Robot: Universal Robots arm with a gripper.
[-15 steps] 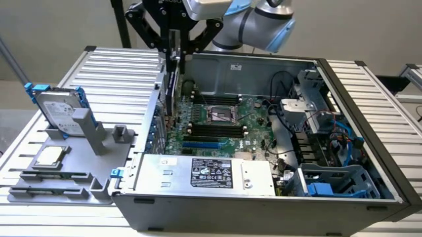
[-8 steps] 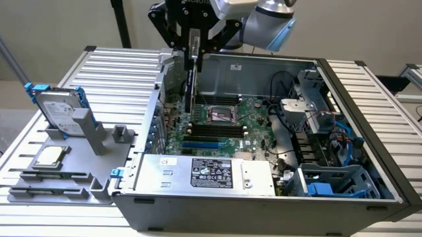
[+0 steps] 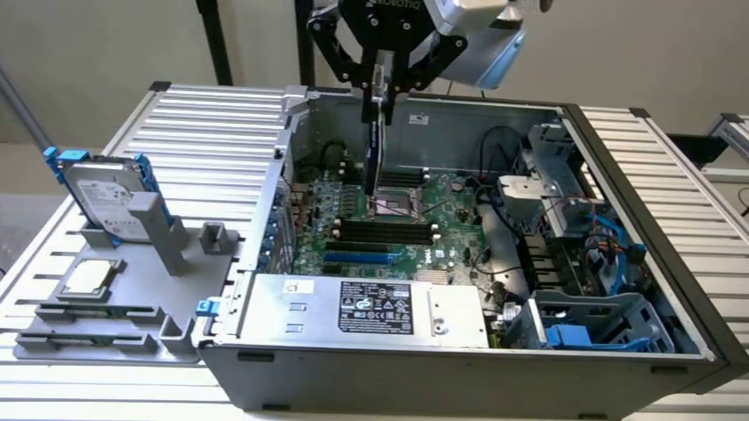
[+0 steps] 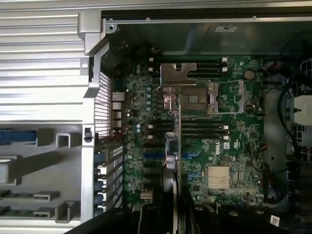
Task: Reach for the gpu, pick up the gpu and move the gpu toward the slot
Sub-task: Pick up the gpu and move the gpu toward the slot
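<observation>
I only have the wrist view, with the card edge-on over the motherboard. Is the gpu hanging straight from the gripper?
Observer: In the exterior view the gpu hangs upright from the gripper, which is closed on its top edge.
Operator: What's in the fixture beside the case?
Observer: A hard drive with blue rails stands upright in the grey fixture, and a square processor chip lies flat there.
Operator: And along the case's near wall?
Observer: A silver power supply with a black label.

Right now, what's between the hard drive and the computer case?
In the exterior view, a gray post on the gray holder tray stands between the hard drive and the computer case.
</observation>
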